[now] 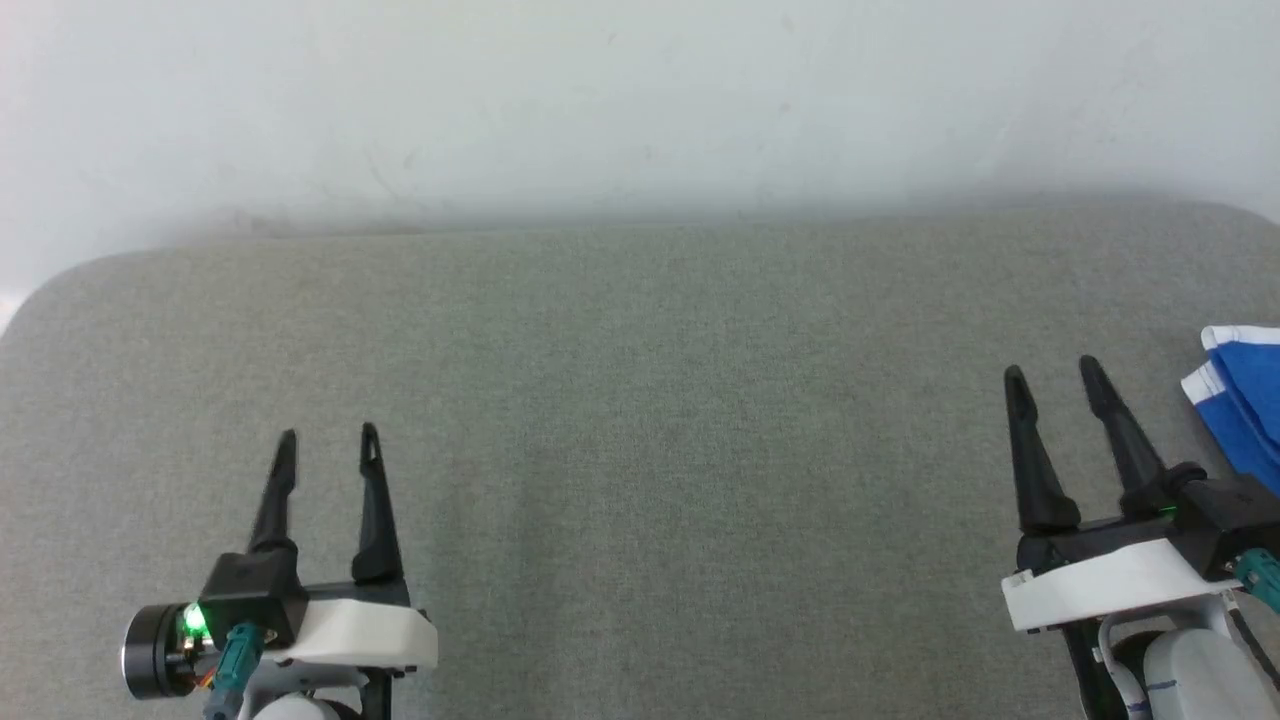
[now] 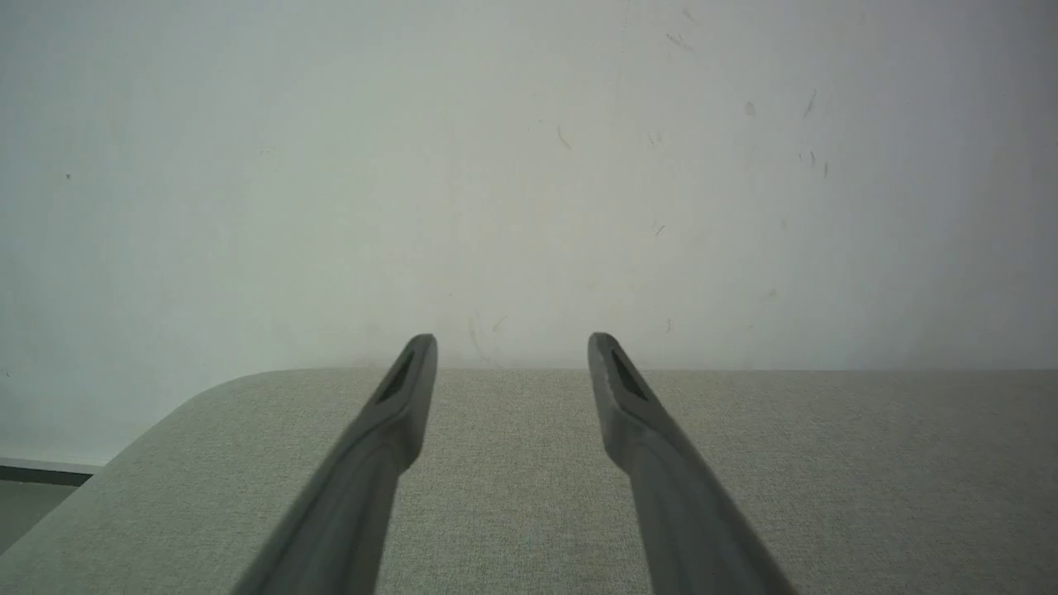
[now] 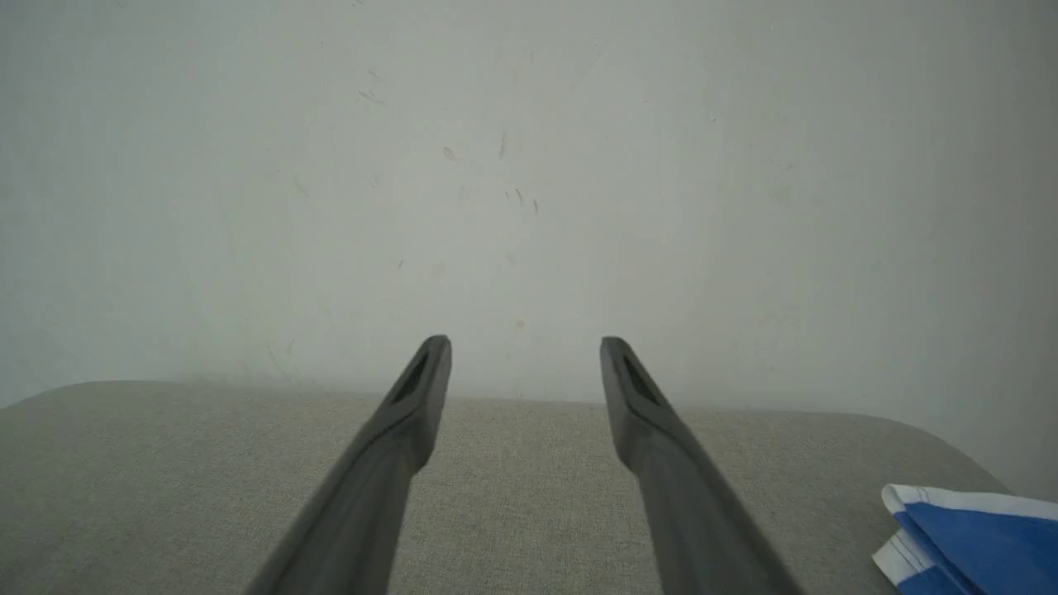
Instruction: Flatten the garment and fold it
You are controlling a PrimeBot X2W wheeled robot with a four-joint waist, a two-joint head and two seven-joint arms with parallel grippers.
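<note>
The garment (image 1: 1245,395) is bright blue with white stripes and lies bunched at the right edge of the grey fabric table (image 1: 640,400); most of it runs out of the head view. The right wrist view catches a corner of the garment (image 3: 967,537) at its lower right. My right gripper (image 1: 1052,372) stands open just left of the garment, not touching it, with nothing between its fingers. My left gripper (image 1: 328,438) is open over the table's near left, far from the cloth. Both wrist views show the right gripper (image 3: 526,343) and the left gripper (image 2: 512,340) with spread fingers above bare fabric.
A pale wall (image 1: 640,100) rises directly behind the table's far edge. The table has rounded far corners (image 1: 60,285). In the left wrist view a strip of dark floor (image 2: 33,487) shows beyond the table's left corner.
</note>
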